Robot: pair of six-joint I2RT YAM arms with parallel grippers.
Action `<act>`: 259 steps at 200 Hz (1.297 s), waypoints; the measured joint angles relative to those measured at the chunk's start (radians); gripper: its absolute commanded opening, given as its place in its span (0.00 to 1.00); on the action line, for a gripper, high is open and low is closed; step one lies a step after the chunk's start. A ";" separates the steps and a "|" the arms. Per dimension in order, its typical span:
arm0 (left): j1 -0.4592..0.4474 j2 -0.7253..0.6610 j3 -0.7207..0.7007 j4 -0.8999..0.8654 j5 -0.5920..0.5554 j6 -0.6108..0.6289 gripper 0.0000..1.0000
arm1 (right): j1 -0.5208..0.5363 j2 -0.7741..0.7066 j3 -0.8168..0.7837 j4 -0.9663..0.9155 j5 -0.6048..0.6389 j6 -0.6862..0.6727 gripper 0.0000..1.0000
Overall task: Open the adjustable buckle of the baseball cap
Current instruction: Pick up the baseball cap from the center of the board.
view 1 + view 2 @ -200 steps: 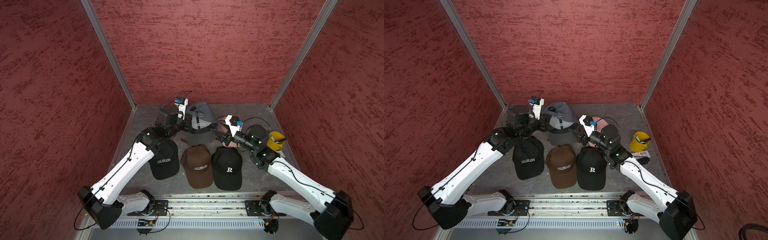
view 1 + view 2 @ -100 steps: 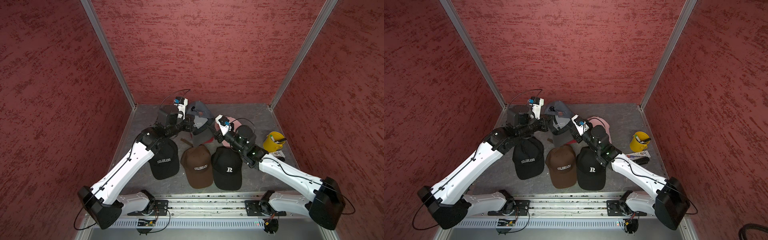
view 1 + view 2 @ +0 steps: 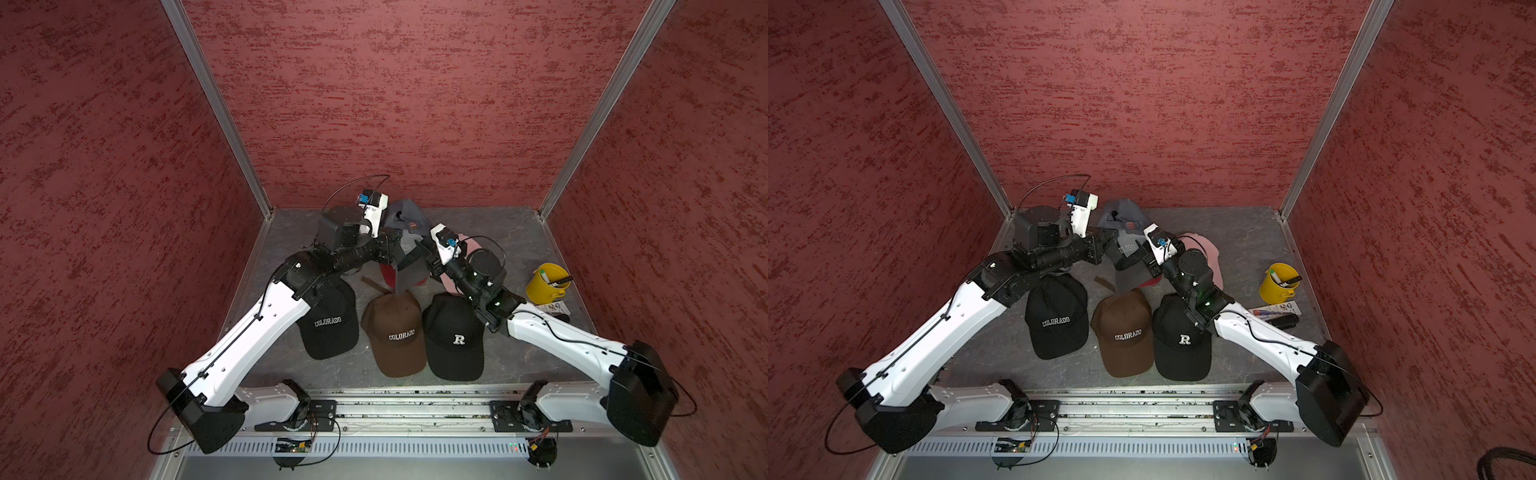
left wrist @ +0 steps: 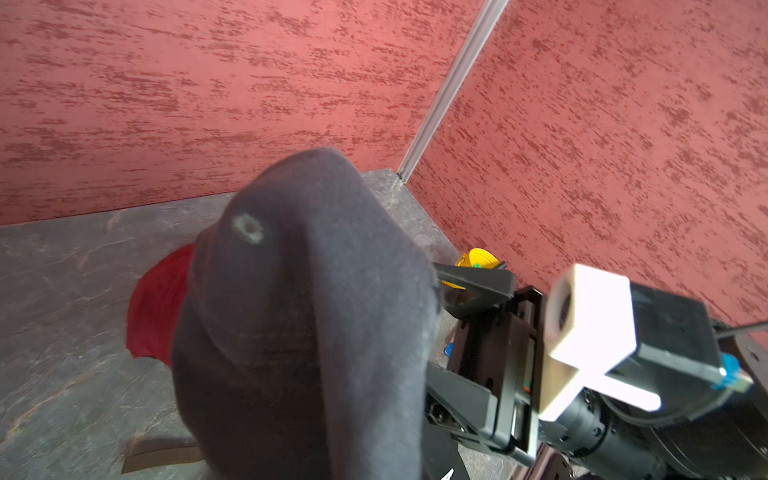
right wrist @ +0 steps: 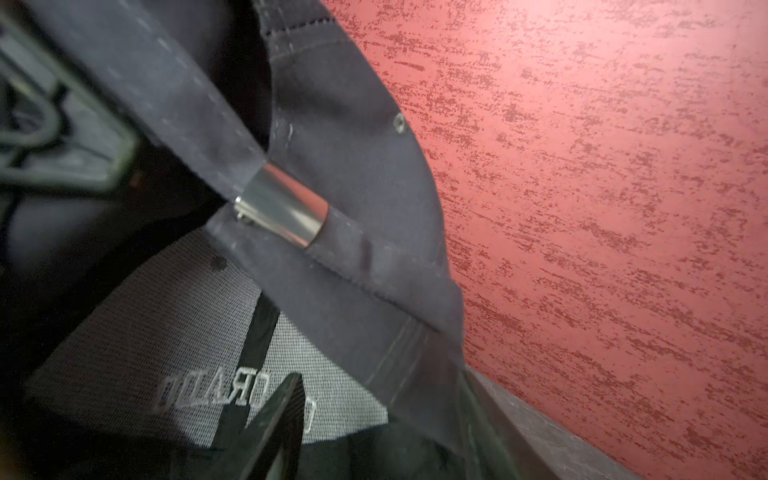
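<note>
Grey baseball cap (image 3: 405, 214), we found, had kept its place in the air at the back of the surface (image 3: 511, 232), while the right arm had changed most. A second earlier its wrist sat beside the yellow bucket (image 3: 544, 286), and half a second earlier it was already swinging in. Now the right claw (image 4: 434, 320) stood at the cap's rear edge, above the pink cap (image 3: 451, 286). Its two dark fingers (image 4: 473, 284) were plainly apart in the left wrist view; whether they touched the fabric we could not tell. The left claw (image 3: 392, 249) remained pinched together on the cap and carried it.

The cap's long axis ran from the rear wall toward the front row. Its crown end was high, and its brim hung down over the red cap (image 3: 388, 274) and toward the brown COLORADO cap (image 3: 399, 332). Its open back faced the right arm. There the strap (image 5: 365, 266) crossed the opening, and the metal buckle (image 5: 282, 210) lay flat along it, not yet lifted.

We could not see the left claw's tips, because the cap filled that wrist view. In both top views a dark finger of the right claw showed past its camera mount. The right wrist view was blurred at its near edges, and the COLORADO lettering showed reversed through the mesh lining.
</note>
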 measured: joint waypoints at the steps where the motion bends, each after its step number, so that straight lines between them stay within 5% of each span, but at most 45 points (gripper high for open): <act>1: 0.000 0.000 0.000 0.000 0.000 0.001 0.00 | 0.000 0.000 0.000 0.001 0.000 0.000 0.50; 62: -0.010 0.000 0.000 0.000 0.071 0.029 0.00 | 0.000 -0.002 -0.007 0.061 0.026 0.003 0.17; 131: -0.006 -0.021 -0.040 0.005 0.113 0.033 0.00 | 0.001 -0.072 -0.087 0.106 0.047 0.041 0.00; 182: -0.002 -0.041 -0.104 0.037 0.099 0.022 0.50 | 0.000 -0.114 -0.084 0.086 0.048 0.076 0.00; 259: -0.041 -0.031 -0.147 0.051 0.105 0.019 0.62 | -0.001 -0.119 -0.001 -0.034 0.100 0.158 0.00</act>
